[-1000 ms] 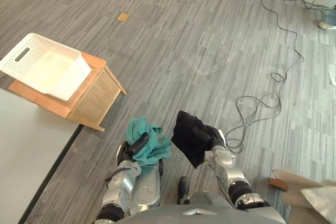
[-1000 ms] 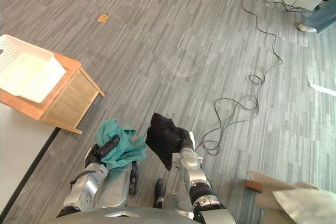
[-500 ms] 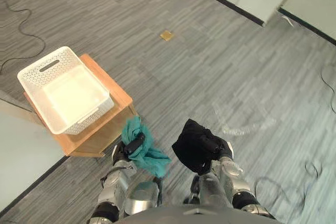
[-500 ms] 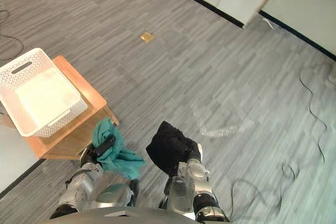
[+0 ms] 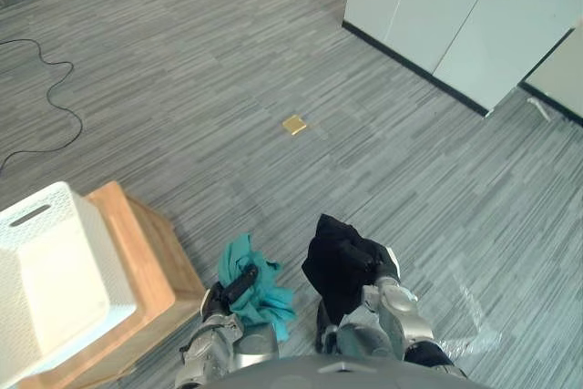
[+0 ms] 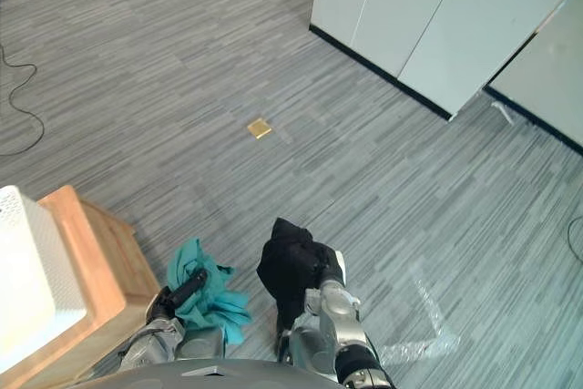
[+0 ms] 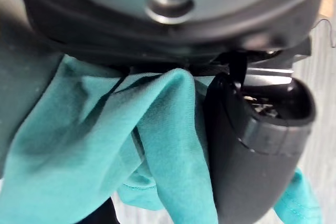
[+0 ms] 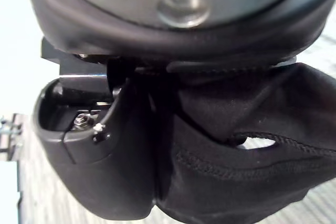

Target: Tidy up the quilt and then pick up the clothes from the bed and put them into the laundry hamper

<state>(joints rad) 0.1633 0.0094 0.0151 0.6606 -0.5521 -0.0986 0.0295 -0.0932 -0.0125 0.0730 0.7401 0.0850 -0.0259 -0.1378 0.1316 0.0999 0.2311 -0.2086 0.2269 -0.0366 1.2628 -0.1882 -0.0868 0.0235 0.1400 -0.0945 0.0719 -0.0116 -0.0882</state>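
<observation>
**Left eye view.** The left hand (image 5: pixel 239 281) is clenched around a teal shirt (image 5: pixel 264 298). The right hand (image 5: pixel 377 269) is clenched around a black garment (image 5: pixel 335 254). Both bundles are carried low and close to the body, probably so that the loose ends hang clear of the grey floor (image 5: pixel 182 61). The white hamper (image 5: pixel 102 257) sits on a wooden stand (image 5: pixel 155 252) at about 9 o'clock from the left hand, near it but apart. The stand presumably raises the hamper's rim to arm height. A small yellow square (image 5: pixel 293 124) lies on the floor at 12 o'clock, well apart. White cabinets (image 5: pixel 437 15) stand at 1 o'clock.

**Right eye view.** Same arrangement. Of the 2 garments, the teal shirt is the nearer to the hamper, but the black one would likely go in first. Neither is in the hamper yet.

**Left wrist view.** Teal folds are bunched against the palm, and the dark thumb (image 7: pixel 252 145) presses them in place. This is a whole-fist grasp suited to limp cloth.

**Right wrist view.** The black garment is gathered the same way, its stitched hem spilling past the thumb (image 8: pixel 89 156) that pins it.
</observation>
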